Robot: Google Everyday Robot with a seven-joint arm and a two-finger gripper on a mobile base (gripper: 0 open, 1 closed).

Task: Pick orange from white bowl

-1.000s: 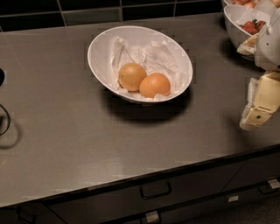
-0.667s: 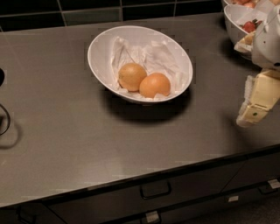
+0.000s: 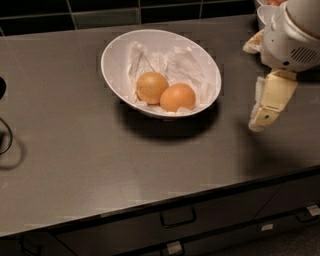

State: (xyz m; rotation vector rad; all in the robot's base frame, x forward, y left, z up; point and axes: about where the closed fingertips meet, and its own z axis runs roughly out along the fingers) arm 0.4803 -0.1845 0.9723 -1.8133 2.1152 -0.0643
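A large white bowl stands on the dark grey worktop, slightly toward 12 o'clock from the middle of the view, lined with crumpled white paper. Two fruits lie touching on the paper: the deeper-coloured orange at the bowl's 5 o'clock, and a paler yellowish fruit at its 7 o'clock. The tool hangs at 3 o'clock of the bowl, outside its rim and apart from both fruits, pointing down. At 1 o'clock, behind the robot's white arm housing, a second bowl shows only its rim, with what may be reddish contents. A drawer handle sits at 6 o'clock.
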